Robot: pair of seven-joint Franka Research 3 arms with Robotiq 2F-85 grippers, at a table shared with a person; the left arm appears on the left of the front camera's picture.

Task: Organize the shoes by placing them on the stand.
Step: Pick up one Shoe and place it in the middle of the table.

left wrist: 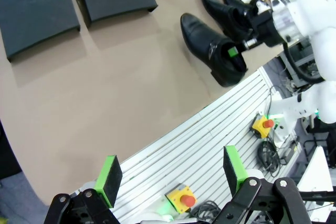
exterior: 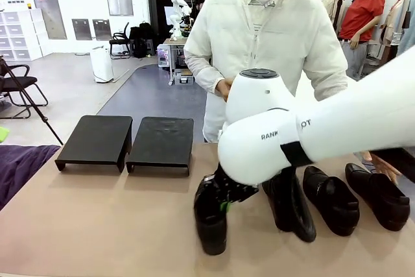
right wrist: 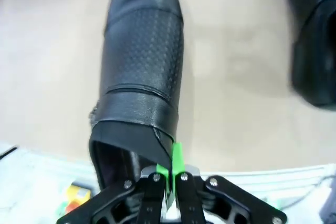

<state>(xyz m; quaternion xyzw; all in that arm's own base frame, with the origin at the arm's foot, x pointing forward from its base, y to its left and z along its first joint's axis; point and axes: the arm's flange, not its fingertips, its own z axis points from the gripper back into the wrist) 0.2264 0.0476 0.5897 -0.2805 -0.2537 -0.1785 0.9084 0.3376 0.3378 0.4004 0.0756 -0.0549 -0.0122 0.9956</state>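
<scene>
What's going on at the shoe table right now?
The right gripper is shut on the opening rim of one black dress shoe near the robot's edge of the table. The other three shoes sit on the table to its right. No shoe is on the stand yet. The left gripper hangs open, holding nothing. A person stands at the far side.

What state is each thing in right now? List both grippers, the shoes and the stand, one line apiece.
right gripper, shut on the held shoe.
left gripper, open, holding nothing.
held shoe, pinched at its opening rim.
three other shoes, lying side by side on the table.
stand, both platforms bare.
</scene>
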